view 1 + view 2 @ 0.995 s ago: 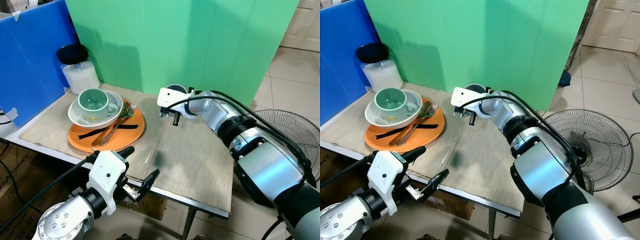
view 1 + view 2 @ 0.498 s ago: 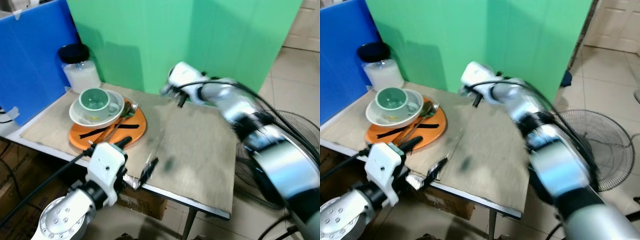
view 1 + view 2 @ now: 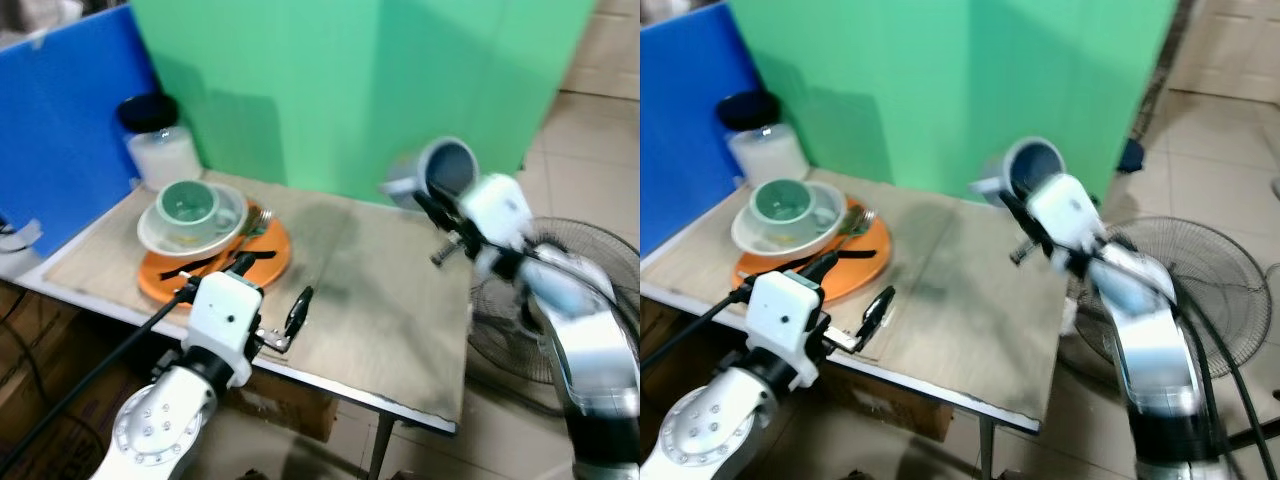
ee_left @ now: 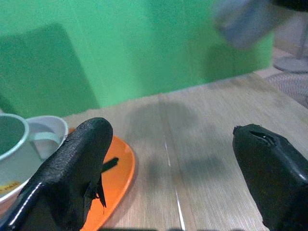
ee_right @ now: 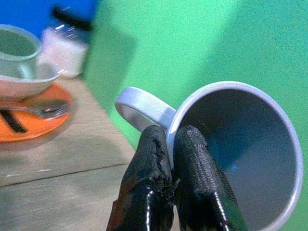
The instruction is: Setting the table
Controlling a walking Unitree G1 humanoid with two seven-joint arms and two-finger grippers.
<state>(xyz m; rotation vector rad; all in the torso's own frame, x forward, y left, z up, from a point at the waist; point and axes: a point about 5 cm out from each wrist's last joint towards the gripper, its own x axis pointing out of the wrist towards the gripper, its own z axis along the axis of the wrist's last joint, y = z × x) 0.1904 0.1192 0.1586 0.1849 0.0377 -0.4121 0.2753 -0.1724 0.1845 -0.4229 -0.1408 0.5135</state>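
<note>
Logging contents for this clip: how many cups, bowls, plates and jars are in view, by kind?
Cups: 2, green cup in the bowl, grey mug held aloft by the right gripper
Bowls: 1, white bowl
Plates: 1, orange plate
Jars: 1, jar
Total: 5

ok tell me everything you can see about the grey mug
The mug looks like glazed ceramic, pale grey outside and darker blue-grey inside, with one loop handle, and it looks empty. The right gripper pinches its rim beside the handle, one finger inside and one outside. It is held in the air, tipped on its side with the mouth toward the head camera, above the far right part of the table, before the green screen. Nothing else touches it.
</note>
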